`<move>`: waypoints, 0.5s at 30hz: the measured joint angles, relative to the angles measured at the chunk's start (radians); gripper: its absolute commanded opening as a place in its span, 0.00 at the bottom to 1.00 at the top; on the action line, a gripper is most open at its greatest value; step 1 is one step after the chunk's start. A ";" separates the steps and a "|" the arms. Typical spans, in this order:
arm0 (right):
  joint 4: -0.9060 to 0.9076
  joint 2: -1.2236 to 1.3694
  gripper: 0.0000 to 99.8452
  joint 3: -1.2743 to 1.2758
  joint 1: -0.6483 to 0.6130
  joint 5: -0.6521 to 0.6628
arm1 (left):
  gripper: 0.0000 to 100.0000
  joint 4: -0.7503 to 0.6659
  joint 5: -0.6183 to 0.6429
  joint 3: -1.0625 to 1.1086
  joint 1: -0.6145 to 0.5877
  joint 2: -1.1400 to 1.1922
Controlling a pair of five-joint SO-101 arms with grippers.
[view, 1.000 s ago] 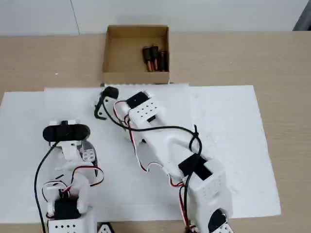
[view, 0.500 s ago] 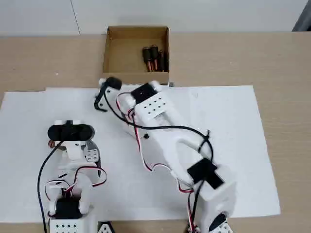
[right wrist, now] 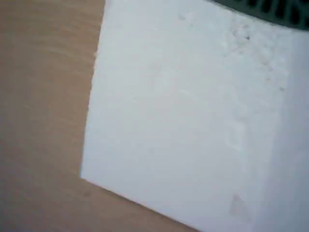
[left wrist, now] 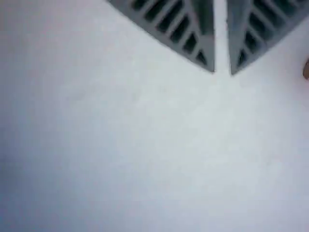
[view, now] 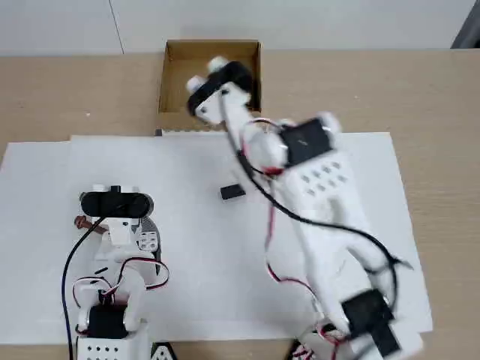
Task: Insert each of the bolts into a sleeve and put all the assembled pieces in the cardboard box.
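Note:
The cardboard box (view: 174, 82) stands at the back of the table. My right gripper (view: 214, 75) hangs blurred over its right half and covers what lies inside. A small black piece (view: 232, 192) lies on the white paper (view: 352, 172) near its middle. My left arm (view: 112, 204) stands at the front left, wrist down over the paper. A small brown piece (view: 79, 221) lies just beside it, and its edge shows as a brown piece (left wrist: 306, 70) in the left wrist view. There my left gripper (left wrist: 222, 67) has its grey ribbed fingers (left wrist: 186, 31) drawn together to a thin slit, with nothing held.
The paper covers most of the wooden table (view: 435, 90). The right wrist view looks down on a paper corner (right wrist: 91, 174) and bare table (right wrist: 43, 96). The right arm's body (view: 322, 195) stretches diagonally across the paper's right half.
The right arm swung up from the paper's back left to over the box, uncovering the black piece on the paper. The left arm shifted slightly right.

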 measured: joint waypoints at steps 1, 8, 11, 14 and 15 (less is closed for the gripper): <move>0.000 -0.038 0.00 0.000 0.012 -0.015 | 0.01 0.000 0.000 0.000 0.000 0.000; 0.006 -0.269 0.00 0.175 0.117 -0.120 | 0.01 0.000 0.000 0.000 0.000 0.000; 0.006 -0.350 0.00 0.299 0.161 -0.187 | 0.01 0.000 0.000 0.000 0.000 0.000; 0.006 -0.417 0.00 0.414 0.209 -0.236 | 0.01 0.000 -0.026 -0.002 -0.015 0.000; 0.006 -0.437 0.00 0.454 0.224 -0.247 | 0.01 0.000 -0.043 -0.008 -0.018 0.000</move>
